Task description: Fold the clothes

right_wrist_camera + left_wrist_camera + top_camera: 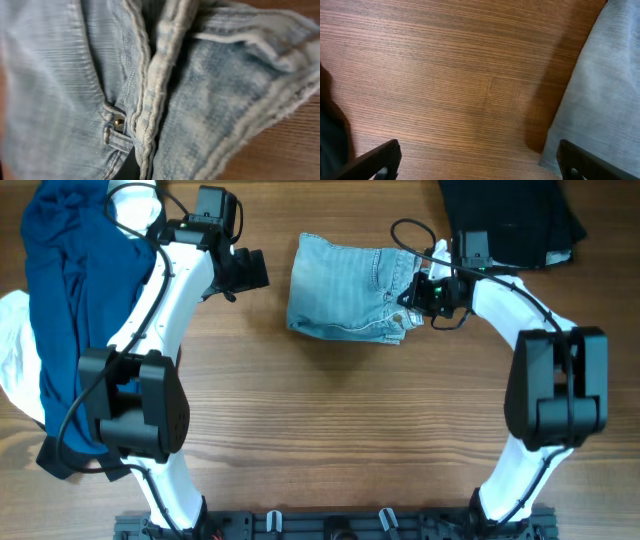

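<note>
wooden table (330, 410), folded denim shorts (345, 300)

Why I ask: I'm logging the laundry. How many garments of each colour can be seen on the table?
Pale-blue denim shorts: 1
Blue garment: 1
White garment: 1
Black garment: 1
Total: 4

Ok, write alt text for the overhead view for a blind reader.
Folded pale-blue denim shorts lie on a wooden table, the right gripper shut on their right edge, the left gripper open beside their left side. A navy garment and a white garment lie far left, a black garment top right.
</note>
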Tool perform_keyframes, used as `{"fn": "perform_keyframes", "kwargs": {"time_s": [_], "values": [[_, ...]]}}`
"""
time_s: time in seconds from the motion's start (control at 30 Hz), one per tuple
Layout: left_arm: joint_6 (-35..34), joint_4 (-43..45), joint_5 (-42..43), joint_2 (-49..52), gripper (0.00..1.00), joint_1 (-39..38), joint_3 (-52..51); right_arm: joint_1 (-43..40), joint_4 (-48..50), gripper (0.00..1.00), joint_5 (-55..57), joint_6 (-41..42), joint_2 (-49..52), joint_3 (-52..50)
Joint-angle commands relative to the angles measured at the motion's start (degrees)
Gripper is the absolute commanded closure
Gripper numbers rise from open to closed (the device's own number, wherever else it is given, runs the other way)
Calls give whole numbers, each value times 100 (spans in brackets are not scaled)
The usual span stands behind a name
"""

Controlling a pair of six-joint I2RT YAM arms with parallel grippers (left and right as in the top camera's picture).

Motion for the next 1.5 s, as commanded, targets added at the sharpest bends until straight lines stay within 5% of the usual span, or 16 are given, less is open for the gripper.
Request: {"fn": "perform_keyframes", "kwargs": {"time_s": [0.0,0.43,0.83,0.9,1.03,1.23,1.47], "values": [[90,17,-72,-146,0,42,94,72,-44,96,-15,-15,-614,-31],[90,39,-72,-146,0,42,94,72,-105,96,363,199,-697,-33],[90,44,-72,-144,0,42,94,94,262,95,468,-118,278,-33],[90,57,-70,-144,0,42,94,101,352,89,557,-127,374,-33],[90,61,-70,-144,0,42,94,149,496,58,669,-269,439,-33],[90,68,-70,-142,0,42,94,304,743,34,824,-315,564,-33],[90,68,-70,-142,0,42,94,627,1038,21,1298,-422,979,-33]]}}
